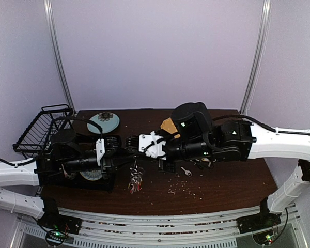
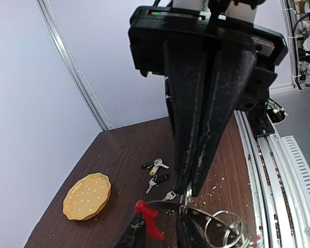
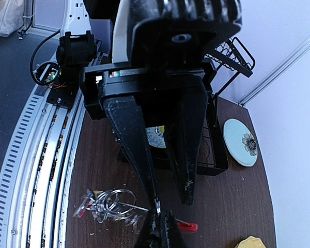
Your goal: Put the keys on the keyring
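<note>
I'm over a dark brown table (image 1: 222,191) scattered with crumbs, pale walls behind, and both grippers meet mid-table: the left gripper (image 2: 188,194) is partly open at the keyring (image 2: 217,225) near its red section, the right gripper (image 3: 157,206) sits clenched on the ring's wire. Most of the ring hides under the arms; I count three loose keys (image 2: 156,165) beside one yellow plate (image 2: 88,196) at the back, near the middle.

fingers (image 2: 206,129) pinch the keyring (image 2: 217,222); loose keys (image 2: 156,173) near yellow plate (image 2: 87,196).

Both my arms reach inward and meet nose to nose over the middle. My left gripper (image 1: 125,146) has its fingers (image 3: 168,227) apart; my right gripper (image 1: 137,143) is fully closed, its fingers (image 2: 196,155) pressed together.
</note>
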`<action>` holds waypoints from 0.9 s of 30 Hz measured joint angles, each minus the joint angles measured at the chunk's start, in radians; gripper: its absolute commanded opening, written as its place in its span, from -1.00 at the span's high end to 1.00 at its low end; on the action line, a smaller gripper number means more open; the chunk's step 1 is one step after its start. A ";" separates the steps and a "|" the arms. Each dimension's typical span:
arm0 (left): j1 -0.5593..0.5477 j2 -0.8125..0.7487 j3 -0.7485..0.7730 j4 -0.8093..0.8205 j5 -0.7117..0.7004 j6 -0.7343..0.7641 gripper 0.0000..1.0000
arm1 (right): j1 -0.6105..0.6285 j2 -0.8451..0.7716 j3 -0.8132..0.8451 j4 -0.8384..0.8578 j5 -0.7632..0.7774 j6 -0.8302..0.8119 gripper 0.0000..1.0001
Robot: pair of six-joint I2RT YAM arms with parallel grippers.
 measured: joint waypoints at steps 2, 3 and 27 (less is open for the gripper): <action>0.002 -0.006 -0.004 0.001 0.019 0.006 0.64 | 0.000 0.000 0.000 0.000 -0.003 0.000 1.00; 0.003 -0.011 -0.010 0.006 0.028 0.008 0.64 | 0.002 0.000 0.000 0.001 -0.005 0.000 1.00; 0.003 -0.032 -0.057 0.095 0.098 0.022 0.69 | 0.004 0.000 0.001 0.000 -0.024 0.003 1.00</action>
